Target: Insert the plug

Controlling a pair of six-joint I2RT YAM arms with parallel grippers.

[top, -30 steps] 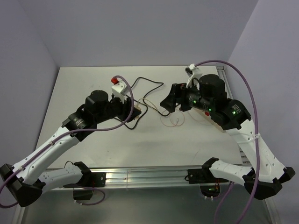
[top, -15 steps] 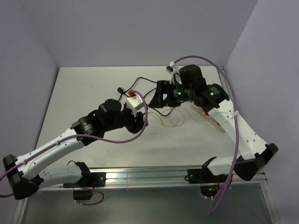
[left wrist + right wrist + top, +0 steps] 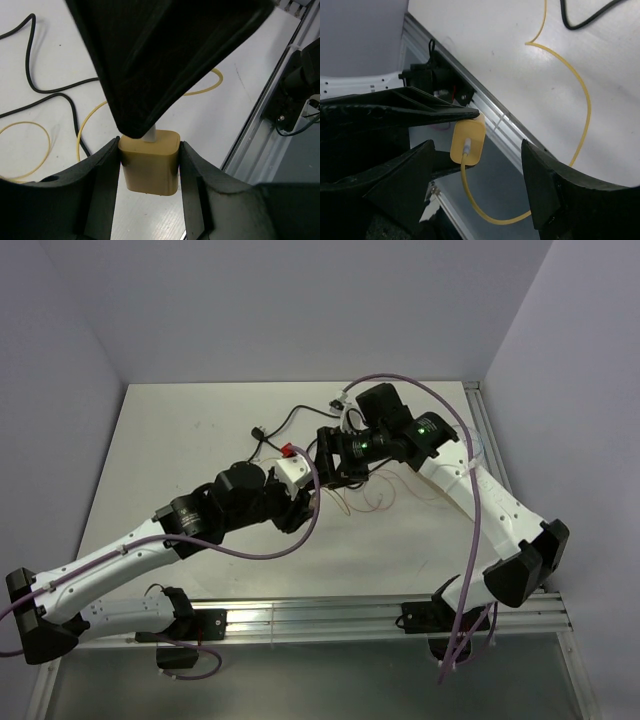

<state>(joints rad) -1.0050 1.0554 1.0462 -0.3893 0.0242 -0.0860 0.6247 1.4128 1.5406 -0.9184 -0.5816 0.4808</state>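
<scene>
Status on the plug: left gripper (image 3: 149,172) is clamped on the tan charger block (image 3: 150,157), fingers on its two side faces. The block is held in the air, at bottom centre of the left wrist view and centre-left of the right wrist view. White connector (image 3: 467,146) on the yellow cable (image 3: 470,197) sits at the block's end face. Can't tell if it's fully home or only started. Right gripper (image 3: 477,150) has its jaws apart, one on either side of the block, touching nothing that I can see.

How I'd do it:
- Close the right jaws on the white connector itself, not on the floppy cable or the block.
- Line it up with the port axis first, then push straight along it. Any tilt will likely bind.
- Left arm only needs to hold rigid as the counterforce.
- Watch the loop of yellow cable on the table (image 3: 520,45); a snag could drag the connector sideways.
- Room between the two sets of fingers looks tight, so go slow.
</scene>
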